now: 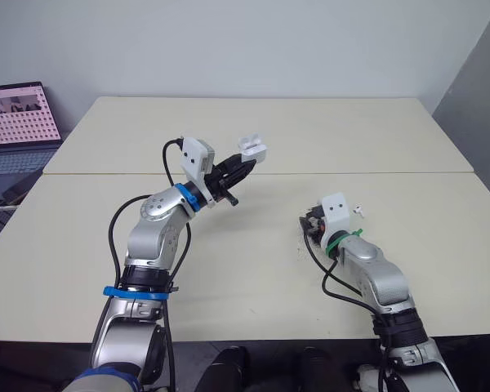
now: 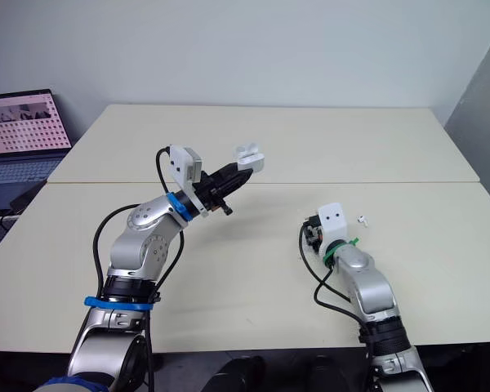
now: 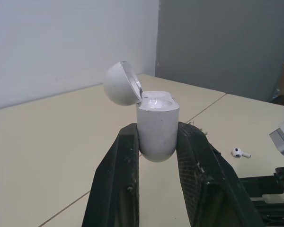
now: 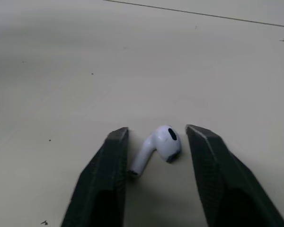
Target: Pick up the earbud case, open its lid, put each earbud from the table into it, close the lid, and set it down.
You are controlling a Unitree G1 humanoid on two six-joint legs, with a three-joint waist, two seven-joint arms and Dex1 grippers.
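**Left eye view:** the left tool (image 1: 235, 173), at centre frame, is raised above the surface (image 1: 106, 229) and is clamped on the earbud case (image 1: 253, 150), whose lid is swung open; the right tool (image 1: 310, 230), lower right of centre, is down at the surface; a stray earbud (image 1: 358, 209) lies just right of its white head; a laptop (image 1: 16, 122) stands at the left edge.

**Left wrist view:** two black fingers (image 3: 123, 161) pinch the lower body of the upright case at mid-frame; its lid (image 3: 122, 90) is hinged back toward the upper left; whether the wells hold anything cannot be told; the stray earbud lies on the surface at the right.

**Right wrist view:** the right tool's fingers stand apart and grip nothing; a bracketed earbud (image 4: 162, 144) lies on the surface between them, stem toward the left finger.

**Step, as judged:** the case is lifted and opened; an earbud pickup is in hand. The next move calls for closing squarely on the small rounded bud without flicking it away, then carrying it to the open case.
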